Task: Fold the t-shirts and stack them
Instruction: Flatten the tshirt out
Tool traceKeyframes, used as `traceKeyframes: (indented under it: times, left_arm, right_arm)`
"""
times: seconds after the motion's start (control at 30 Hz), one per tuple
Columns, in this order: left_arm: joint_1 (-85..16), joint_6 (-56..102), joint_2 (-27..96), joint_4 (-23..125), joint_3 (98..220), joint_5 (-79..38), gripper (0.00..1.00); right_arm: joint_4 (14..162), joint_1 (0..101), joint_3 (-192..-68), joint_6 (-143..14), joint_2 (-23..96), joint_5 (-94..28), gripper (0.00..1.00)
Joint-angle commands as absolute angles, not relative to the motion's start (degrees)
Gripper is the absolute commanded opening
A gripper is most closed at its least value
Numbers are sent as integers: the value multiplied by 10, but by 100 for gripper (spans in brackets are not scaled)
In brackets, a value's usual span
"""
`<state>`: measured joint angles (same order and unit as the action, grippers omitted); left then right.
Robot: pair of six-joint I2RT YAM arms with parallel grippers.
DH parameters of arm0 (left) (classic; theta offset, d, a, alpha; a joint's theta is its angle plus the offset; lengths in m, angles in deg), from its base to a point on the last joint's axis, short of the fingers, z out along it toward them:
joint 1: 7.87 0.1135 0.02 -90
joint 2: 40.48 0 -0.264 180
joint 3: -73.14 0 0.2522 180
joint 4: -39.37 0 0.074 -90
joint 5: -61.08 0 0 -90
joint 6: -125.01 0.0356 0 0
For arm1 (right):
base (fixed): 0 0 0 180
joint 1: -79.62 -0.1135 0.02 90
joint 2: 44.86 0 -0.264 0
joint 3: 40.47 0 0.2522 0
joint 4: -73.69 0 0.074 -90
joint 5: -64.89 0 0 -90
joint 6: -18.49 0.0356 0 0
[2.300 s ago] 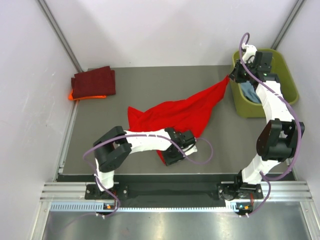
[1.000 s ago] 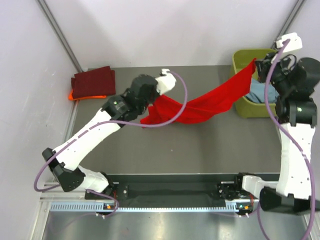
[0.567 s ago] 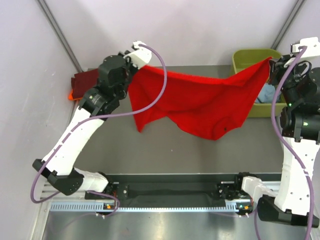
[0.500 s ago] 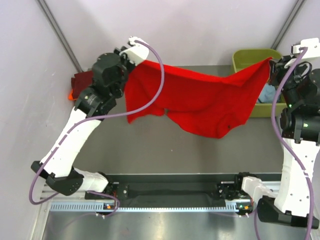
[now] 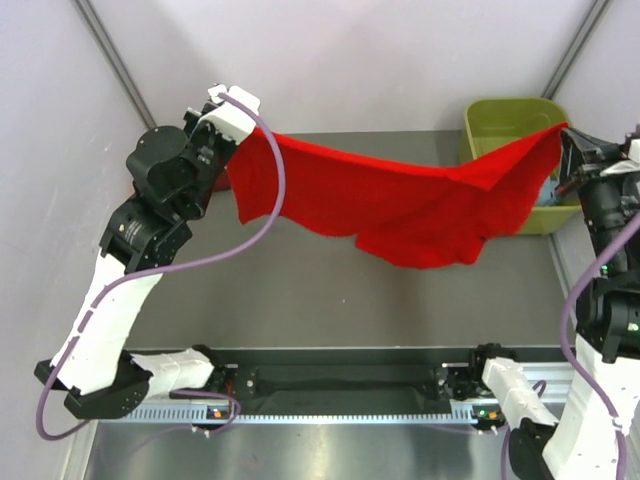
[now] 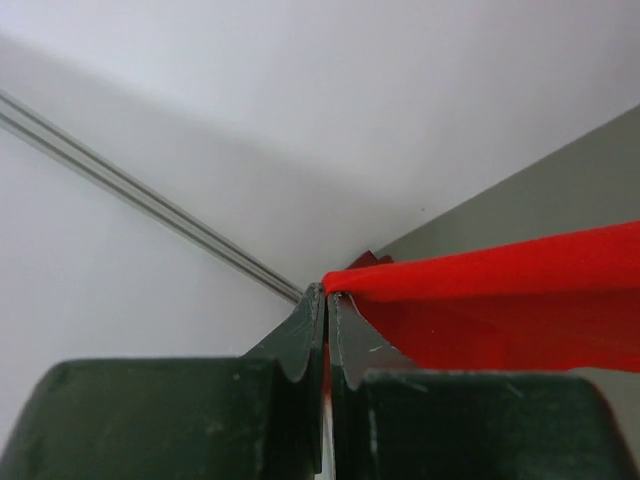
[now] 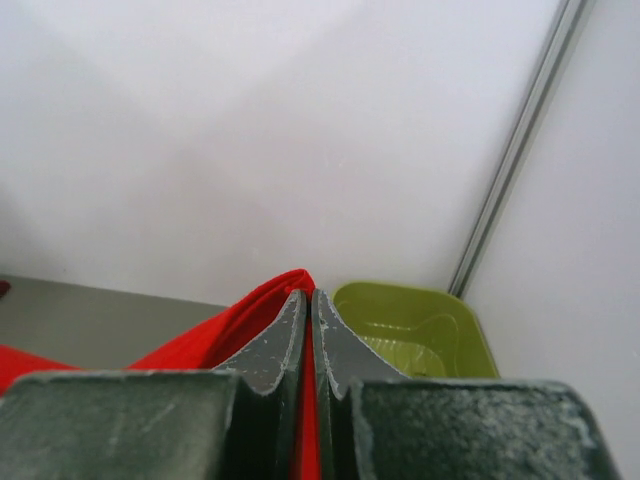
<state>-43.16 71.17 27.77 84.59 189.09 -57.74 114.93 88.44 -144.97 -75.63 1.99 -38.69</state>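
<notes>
While both arms were held high, the left gripper (image 6: 326,297) and right gripper (image 7: 308,300) each stood clamped on an edge of the red t-shirt (image 5: 400,215), which sagged between them.

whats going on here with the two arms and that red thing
Two robot arms hold a bright red cloth t-shirt stretched out between them in the air. The left gripper is shut on one corner at the back left, and the right gripper is shut on another corner up by the olive-green plastic tub. The shirt's middle sags toward the grey table. It is not yet folded.
</notes>
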Motion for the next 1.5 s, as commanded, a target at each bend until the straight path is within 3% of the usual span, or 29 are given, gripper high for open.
traceKeyframes:
  times: [0.0,0.17,0.6,0.8,1.03,1.27,1.47]
  left_arm:
    - [-419,651,263,893,1897,-542,0]
    - [-400,608,249,922,1903,-482,0]
    - [-331,556,229,955,2012,-300,0]
    - [-309,554,248,962,2091,-308,0]
    - [-308,592,203,920,1983,-317,0]
    - [-308,607,136,865,1712,-339,0]
    - [-300,680,177,750,1536,-347,0]
  right_arm:
    - [1165,893,-1505,-743,2,-401,0]
    - [1200,893,-1554,-732,-14,-411,0]
    - [1245,892,-1839,-718,43,-361,0]
    - [1188,892,-1869,-725,59,-336,0]
    - [1134,892,-1686,-748,21,-357,0]
    - [1117,891,-1464,-761,15,-393,0]
    - [1074,891,-1392,-768,148,-474,0]
